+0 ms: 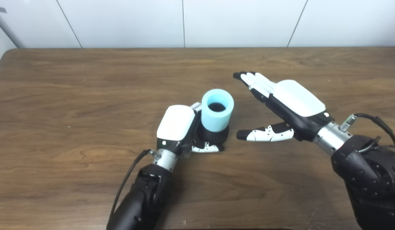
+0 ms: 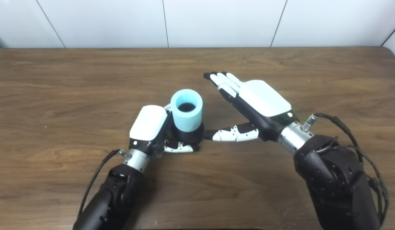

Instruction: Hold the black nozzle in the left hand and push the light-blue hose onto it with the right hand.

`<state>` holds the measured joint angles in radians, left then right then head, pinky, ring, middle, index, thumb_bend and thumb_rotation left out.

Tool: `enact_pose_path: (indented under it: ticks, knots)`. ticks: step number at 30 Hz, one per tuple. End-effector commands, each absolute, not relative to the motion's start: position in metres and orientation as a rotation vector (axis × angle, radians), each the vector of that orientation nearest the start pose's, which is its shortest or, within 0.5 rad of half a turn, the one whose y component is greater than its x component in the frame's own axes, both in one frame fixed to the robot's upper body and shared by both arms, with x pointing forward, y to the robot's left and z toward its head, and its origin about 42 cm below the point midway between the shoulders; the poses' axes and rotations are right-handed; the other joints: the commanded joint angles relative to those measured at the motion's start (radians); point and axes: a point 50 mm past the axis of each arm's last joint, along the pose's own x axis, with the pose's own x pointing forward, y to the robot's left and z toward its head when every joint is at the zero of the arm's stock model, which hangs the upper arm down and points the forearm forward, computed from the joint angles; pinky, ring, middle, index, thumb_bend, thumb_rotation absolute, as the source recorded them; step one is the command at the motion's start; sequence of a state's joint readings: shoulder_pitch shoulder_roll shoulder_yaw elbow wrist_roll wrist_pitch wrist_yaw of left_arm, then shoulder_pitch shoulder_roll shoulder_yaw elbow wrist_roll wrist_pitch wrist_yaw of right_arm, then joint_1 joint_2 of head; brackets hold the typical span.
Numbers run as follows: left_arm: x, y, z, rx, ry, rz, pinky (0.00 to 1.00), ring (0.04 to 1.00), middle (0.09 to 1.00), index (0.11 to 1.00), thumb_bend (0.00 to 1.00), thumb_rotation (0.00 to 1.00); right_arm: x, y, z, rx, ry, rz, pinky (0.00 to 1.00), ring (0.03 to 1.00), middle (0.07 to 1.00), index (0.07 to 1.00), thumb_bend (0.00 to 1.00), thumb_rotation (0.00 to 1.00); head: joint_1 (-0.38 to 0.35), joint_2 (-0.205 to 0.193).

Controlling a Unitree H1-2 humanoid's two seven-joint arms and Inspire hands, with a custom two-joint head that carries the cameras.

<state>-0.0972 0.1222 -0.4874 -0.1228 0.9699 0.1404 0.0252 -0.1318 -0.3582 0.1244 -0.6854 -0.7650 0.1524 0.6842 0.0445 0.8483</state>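
Light-blue hose [image 1: 217, 111] stands seated on the black nozzle [image 1: 213, 135] on the surface [image 1: 89, 95], my left hand [image 1: 178, 127] fingers wrapped round the nozzle, right hand [image 1: 286, 105] spread empty beside; hose looks soft, light, best gripped mid-wall.

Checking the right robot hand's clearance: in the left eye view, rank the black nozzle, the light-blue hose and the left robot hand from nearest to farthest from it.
1. Black round nozzle, just left of the right robot hand.
2. Light-blue cylindrical hose, upright on the nozzle; too close to separate.
3. Left robot hand, beyond, gripping the nozzle.
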Motion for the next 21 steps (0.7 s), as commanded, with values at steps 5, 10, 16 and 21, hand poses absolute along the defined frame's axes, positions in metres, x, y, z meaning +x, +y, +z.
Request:
enact_pose_path:
  ticks: [5,10,16,21]
  knots:
    - [0.28,0.135,0.122,1.085,-0.211,-0.327,0.7,0.795,0.859,0.854,1.0,0.31,0.259,-0.228,0.278,-1.227,-0.395,0.394,0.9,1.0,0.996,1.0,0.54,0.88,0.006,-0.002]
    - [0.286,0.144,0.133,1.099,-0.226,-0.307,0.73,0.818,0.876,0.892,1.0,0.38,0.259,-0.227,0.277,-1.226,-0.385,0.389,0.9,1.0,0.993,1.0,0.54,0.87,0.007,-0.002]
    - [0.294,0.164,0.15,1.103,-0.24,-0.282,0.84,0.883,0.92,0.972,1.0,0.4,0.258,-0.227,0.276,-1.231,-0.376,0.383,0.9,1.0,0.996,1.0,0.54,0.88,0.013,-0.005]
    - [0.301,0.185,0.164,1.067,-0.236,-0.247,0.93,0.926,0.94,0.996,1.0,0.47,0.259,-0.228,0.273,-1.209,-0.365,0.367,0.89,1.0,0.994,1.0,0.54,0.87,0.012,-0.005]
